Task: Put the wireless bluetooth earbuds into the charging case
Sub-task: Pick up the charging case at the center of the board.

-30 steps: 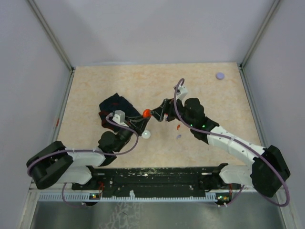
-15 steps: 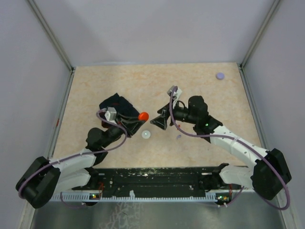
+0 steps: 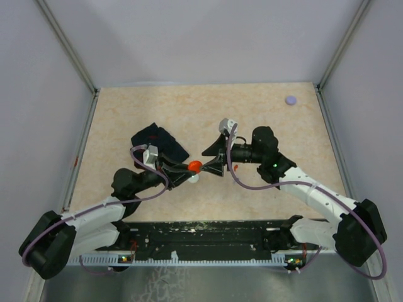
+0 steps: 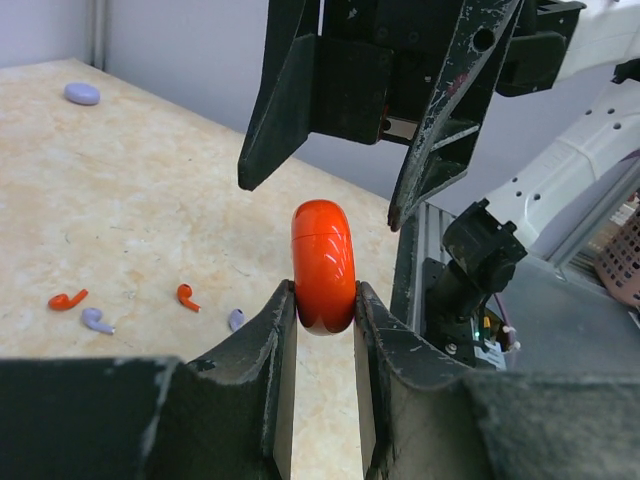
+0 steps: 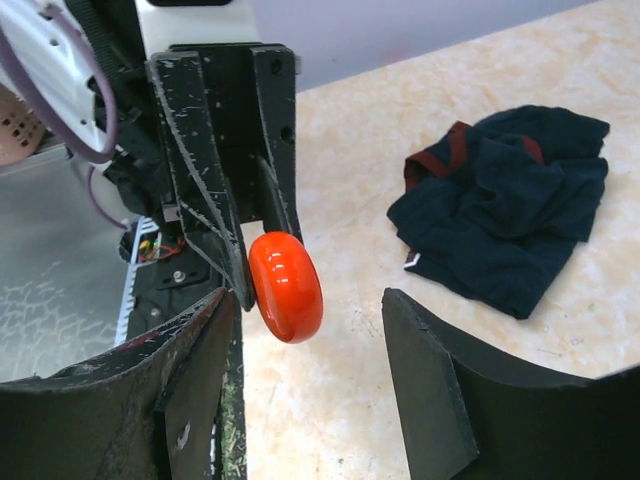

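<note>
The left gripper [image 4: 324,302] clamps the red charging case [image 4: 322,255], apparently just short of the right gripper's [image 5: 308,300] parted jaws, and the left wrist view shows the earbuds [image 4: 187,296] lying to its left.

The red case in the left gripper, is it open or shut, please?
Shut: the red case shows only a thin seam, lid down.

- The charging case [image 3: 195,166] sits above the middle of the table [image 3: 264,113], between the fingers of the left gripper [image 4: 322,300], which reaches in from 8 o'clock.
- The right gripper [image 3: 211,162] faces it from 3 o'clock.
- A cloth [image 3: 157,141] lies at the case's 10 o'clock.
- One disc [image 3: 194,178] lies just at 6 o'clock.
- Another disc [image 3: 290,99] lies far off at 2 o'clock.
- Earbuds [image 3: 234,167] lie at 3 o'clock.
</note>
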